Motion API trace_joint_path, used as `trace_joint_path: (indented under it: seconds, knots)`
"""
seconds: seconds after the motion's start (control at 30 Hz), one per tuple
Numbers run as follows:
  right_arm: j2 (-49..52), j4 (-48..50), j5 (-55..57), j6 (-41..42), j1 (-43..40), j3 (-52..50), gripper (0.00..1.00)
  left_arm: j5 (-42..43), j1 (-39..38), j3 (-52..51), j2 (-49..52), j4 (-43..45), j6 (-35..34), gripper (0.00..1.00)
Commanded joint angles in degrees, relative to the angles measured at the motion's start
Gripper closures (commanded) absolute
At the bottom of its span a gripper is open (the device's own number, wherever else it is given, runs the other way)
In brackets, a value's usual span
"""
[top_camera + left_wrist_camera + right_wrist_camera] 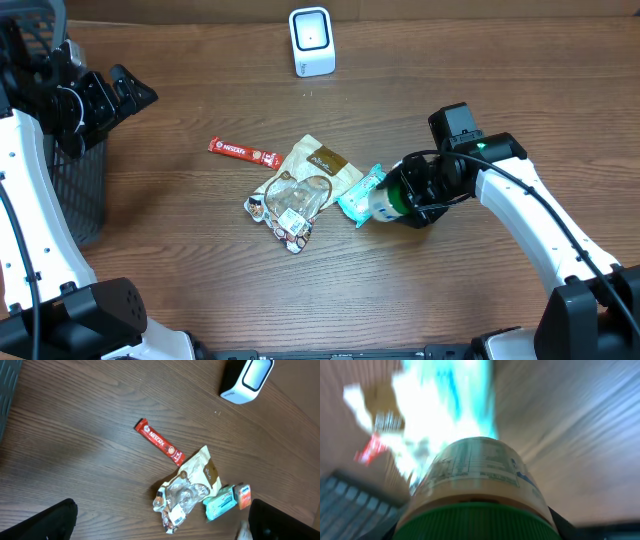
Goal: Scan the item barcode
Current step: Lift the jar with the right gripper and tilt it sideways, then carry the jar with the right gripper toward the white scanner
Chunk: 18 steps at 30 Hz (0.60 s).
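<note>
My right gripper (418, 196) is shut on a bottle (386, 201) with a green cap and a pale printed label, held low at the right of the pile of items. In the right wrist view the bottle (477, 485) fills the lower middle of the frame, cap towards the camera, and my fingers are only dark edges beside it. The white barcode scanner (311, 40) stands at the table's far edge, well apart from the bottle. No barcode on the label can be made out. My left gripper (130, 92) hangs open and empty at the far left.
A red Nescafe stick (243, 152), a cream and brown pouch (320, 163) with a clear window and a teal pack (358, 195) lie mid-table, the teal pack right beside the bottle. A black mesh basket (88, 190) stands at the left edge.
</note>
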Motion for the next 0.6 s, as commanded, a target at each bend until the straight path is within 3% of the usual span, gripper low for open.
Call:
trace_joint_path:
  seconds: [0.0,0.07,0.23,0.33,0.57]
  knots:
    - [-0.92,0.46,17.49,-2.84,-0.15,0.96,0.96,0.02,-0.15,-0.20,0.31,0.09,-0.35,0.00]
    - [-0.92,1.95,21.03,-7.74,-0.15,0.96,0.96,0.02,-0.13,-0.20,0.31,0.11,-0.37,0.00]
    - [-0.92,7.54,20.94,-28.72,-0.17,1.09,0.96,0.02,-0.13,-0.20,0.31,0.09,-0.37,0.00]
    - [-0.92,8.41,20.72,-34.01,-0.17,3.41,0.96,0.02,-0.13,-0.20,0.31,0.09,-0.37,0.00]
    - [-0.48,-8.79,20.31,-43.41,-0.17,25.00,0.97,0.02,-0.13,-0.20,0.33,0.09,-0.37,0.00]
